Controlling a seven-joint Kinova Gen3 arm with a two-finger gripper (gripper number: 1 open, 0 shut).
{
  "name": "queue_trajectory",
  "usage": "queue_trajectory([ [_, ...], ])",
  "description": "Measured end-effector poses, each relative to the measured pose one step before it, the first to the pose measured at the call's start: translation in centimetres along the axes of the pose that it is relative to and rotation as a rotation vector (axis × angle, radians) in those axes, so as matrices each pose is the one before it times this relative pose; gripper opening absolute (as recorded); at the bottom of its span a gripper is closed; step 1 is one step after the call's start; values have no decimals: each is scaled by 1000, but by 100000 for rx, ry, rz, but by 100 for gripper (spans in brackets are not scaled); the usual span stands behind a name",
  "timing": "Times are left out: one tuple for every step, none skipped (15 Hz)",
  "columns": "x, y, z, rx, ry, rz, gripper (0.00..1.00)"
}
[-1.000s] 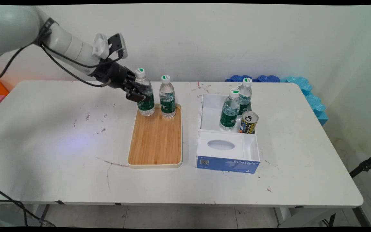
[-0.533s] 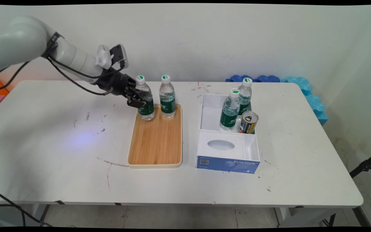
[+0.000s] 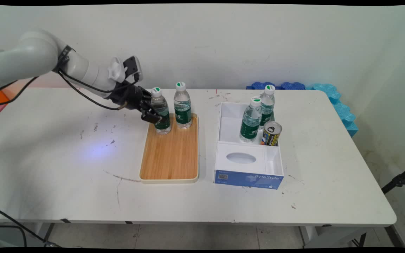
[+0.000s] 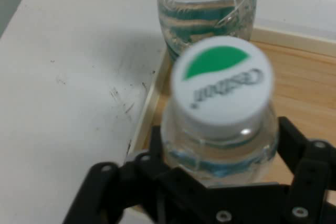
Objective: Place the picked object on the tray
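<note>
My gripper is shut on a clear water bottle with a green label and white cap, standing at the far left corner of the wooden tray. In the hand view the same water bottle fills the middle, its cap facing the camera, with my gripper clamped round its body. A second water bottle stands just to its right on the tray; in the hand view this second bottle shows beyond the held one.
A white and blue box to the right of the tray holds two more water bottles and a yellow can. Blue foam blocks lie at the table's far right corner.
The arm has lowered and shifted slightly toward the near side, carrying the gripped bottle down and a little right on the tray. The other things have not moved.
</note>
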Motion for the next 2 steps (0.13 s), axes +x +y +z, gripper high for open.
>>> queue_trajectory([
  [-92,19,172,3,338,-235,100],
  [-65,0,98,112,284,-263,100],
])
